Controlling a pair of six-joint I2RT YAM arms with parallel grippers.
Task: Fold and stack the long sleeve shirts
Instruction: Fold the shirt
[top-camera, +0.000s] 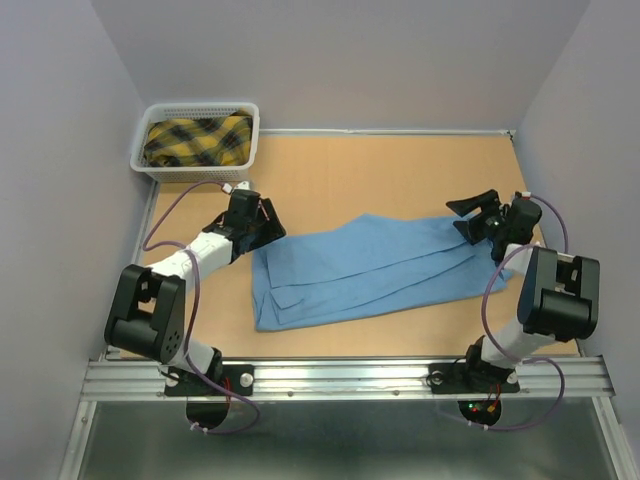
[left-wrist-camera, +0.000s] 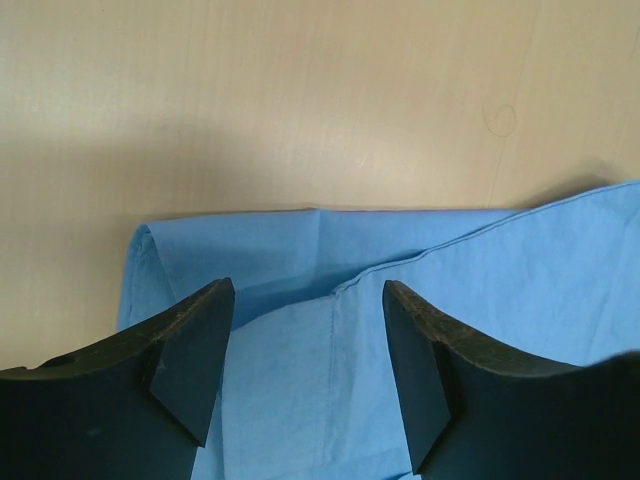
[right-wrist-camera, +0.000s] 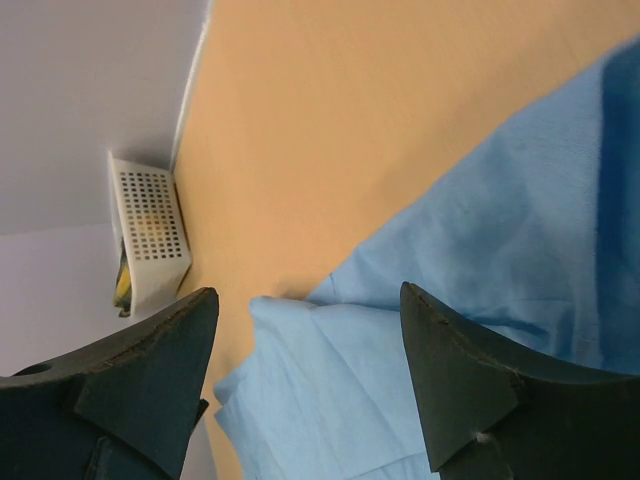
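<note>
Light blue shirt (top-camera: 360, 272), part-folded into a band, lies right of and nearer than the basket (top-camera: 197, 112). Left gripper (top-camera: 266, 228) at its basket-side end and right gripper (top-camera: 472, 216) at its far end gape wide, empty. Limp, light cloth; likely best pinched at the end folds.
</note>
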